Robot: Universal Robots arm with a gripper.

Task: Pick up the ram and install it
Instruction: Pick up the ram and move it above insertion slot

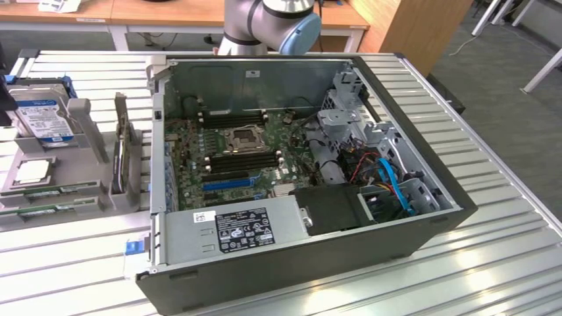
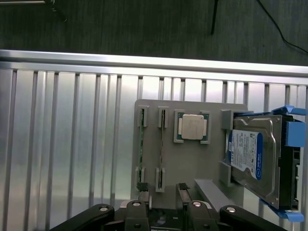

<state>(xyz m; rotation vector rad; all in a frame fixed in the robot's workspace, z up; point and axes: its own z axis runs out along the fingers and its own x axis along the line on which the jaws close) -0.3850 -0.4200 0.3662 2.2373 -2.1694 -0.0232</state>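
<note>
Ram (image 1: 35, 210): likely light, stiff, fragile; standing on edge.
Hold: best across flat faces, mid-length.
Hand (image 2: 162, 192): apart, empty.

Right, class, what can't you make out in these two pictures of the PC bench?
- Thin green ram sticks: wrist view, edge-on in grey tray, chips unseen.
- Silver blue-labelled hard drive: wrist view, label print too small.
- Grey robot arm: exterior view, cut by top edge.

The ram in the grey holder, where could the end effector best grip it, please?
Likely the ram mid-length along its exposed upper edge, from above, pinching its flat faces: it stands on edge, ends seated in the holder's brackets.
</note>
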